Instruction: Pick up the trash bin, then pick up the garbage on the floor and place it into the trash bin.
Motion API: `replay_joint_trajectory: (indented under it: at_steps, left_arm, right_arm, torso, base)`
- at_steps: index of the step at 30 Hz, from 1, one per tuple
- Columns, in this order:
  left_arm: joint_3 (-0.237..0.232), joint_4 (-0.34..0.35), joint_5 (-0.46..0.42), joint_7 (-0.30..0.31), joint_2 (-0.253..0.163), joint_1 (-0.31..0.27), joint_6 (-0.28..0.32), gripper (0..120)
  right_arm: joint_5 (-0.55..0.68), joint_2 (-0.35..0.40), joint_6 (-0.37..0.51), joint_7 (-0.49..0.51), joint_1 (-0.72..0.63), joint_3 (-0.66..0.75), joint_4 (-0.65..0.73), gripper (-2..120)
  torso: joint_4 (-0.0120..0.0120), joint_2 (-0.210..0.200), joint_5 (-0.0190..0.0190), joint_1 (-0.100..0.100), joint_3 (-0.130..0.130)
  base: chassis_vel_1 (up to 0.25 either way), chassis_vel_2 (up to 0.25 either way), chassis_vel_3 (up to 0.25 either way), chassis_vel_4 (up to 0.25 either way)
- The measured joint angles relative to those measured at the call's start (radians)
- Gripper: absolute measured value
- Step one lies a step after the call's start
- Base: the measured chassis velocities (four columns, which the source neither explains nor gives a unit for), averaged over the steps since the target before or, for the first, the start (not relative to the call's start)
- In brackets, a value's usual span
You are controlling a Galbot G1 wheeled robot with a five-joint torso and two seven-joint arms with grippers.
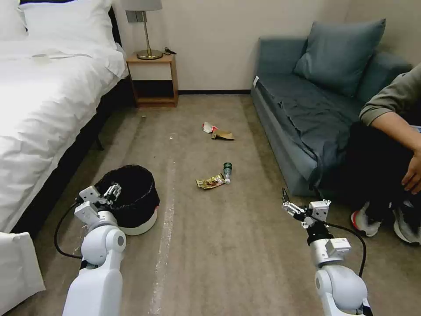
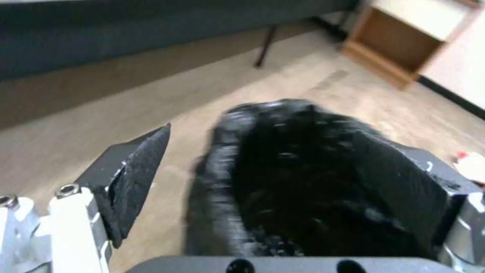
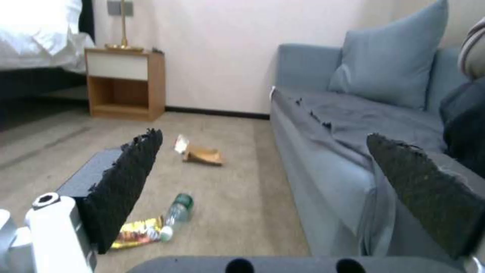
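Fingers of the left gripper [image 1: 113,191] are standing wide apart and holding nothing, one pad [image 2: 132,182] outside the near rim of the trash bin [image 1: 131,196] and the other over its bagged mouth; in the left wrist view the bin's black liner [image 2: 298,178] is sitting between the pads. The bin is resting on the carpet [image 1: 245,245] beside the bed [image 1: 44,105], standing upright so its open mouth is facing up. The right gripper [image 1: 289,205] is hovering above the floor near the sofa [image 1: 307,114], its jaws spread wide and empty. Ahead of it, between the two arms, the clear bottle [image 1: 227,172] is lying on its side with its long axis running away from the robot, green-labelled end pointing toward the far wall and its near end touching the gold-brown foil wrapper [image 1: 210,182]. Farther along the carpet, toward the nightstand [image 1: 153,79], the tan paper scrap [image 1: 222,134] is lying just beside the red-and-white wrapper [image 1: 208,127].
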State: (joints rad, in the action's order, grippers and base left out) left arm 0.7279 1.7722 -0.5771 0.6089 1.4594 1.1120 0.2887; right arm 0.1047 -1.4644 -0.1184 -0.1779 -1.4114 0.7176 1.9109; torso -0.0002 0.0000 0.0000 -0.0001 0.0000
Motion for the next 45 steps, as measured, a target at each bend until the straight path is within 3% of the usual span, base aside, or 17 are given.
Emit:
replay_joint_trajectory:
  at_steps: [1,3,8,15,25,35,45]
  left_arm:
    - [0.000,0.000,0.000,0.000,0.000,0.000,0.000,96]
    - [0.047,-0.039,-0.043,0.021,0.000,-0.008,0.012,97]
    - [0.077,-0.104,-0.100,0.029,-0.008,-0.040,0.012,97]
    - [0.062,-0.172,-0.188,0.020,-0.029,-0.107,0.013,97]
    - [0.045,-0.259,-0.200,0.008,-0.033,-0.178,0.019,96]
    - [0.035,-0.358,-0.192,-0.017,-0.041,-0.232,0.020,81]
    - [0.049,-0.416,-0.179,-0.047,-0.035,-0.228,0.012,41]
  right_arm:
    - [0.000,0.000,0.000,0.000,0.000,0.000,0.000,100]
    - [0.013,0.016,0.009,-0.007,0.003,0.012,0.012,100]
    - [0.014,0.024,-0.008,-0.023,-0.010,0.020,0.015,100]
    - [-0.001,0.017,-0.035,-0.066,-0.022,0.009,0.010,100]
    - [-0.015,0.012,-0.060,-0.096,-0.027,0.006,0.001,100]
    - [-0.017,0.008,-0.079,-0.117,-0.040,0.014,-0.008,100]
    - [-0.016,0.002,-0.089,-0.125,-0.031,0.010,-0.017,100]
  torso:
    - [0.0000,0.000,0.0000,0.000,0.000]
    - [0.0006,0.000,-0.0003,0.000,0.000]
    - [0.0002,0.000,-0.0002,0.000,0.000]
    - [0.0002,0.000,0.0000,0.000,0.000]
    - [0.0002,0.000,0.0000,0.000,0.000]
    - [0.0002,0.000,-0.0001,0.000,0.000]
    - [0.0008,0.000,0.0016,0.000,0.000]
  base:
    - [0.000,0.000,0.000,0.000]
    - [0.000,0.000,0.000,0.000]
    - [0.000,0.000,0.000,0.000]
    - [0.000,0.000,0.000,0.000]
    - [0.000,0.000,0.000,0.000]
    - [0.000,0.000,0.000,0.000]
    - [0.000,0.000,0.000,0.000]
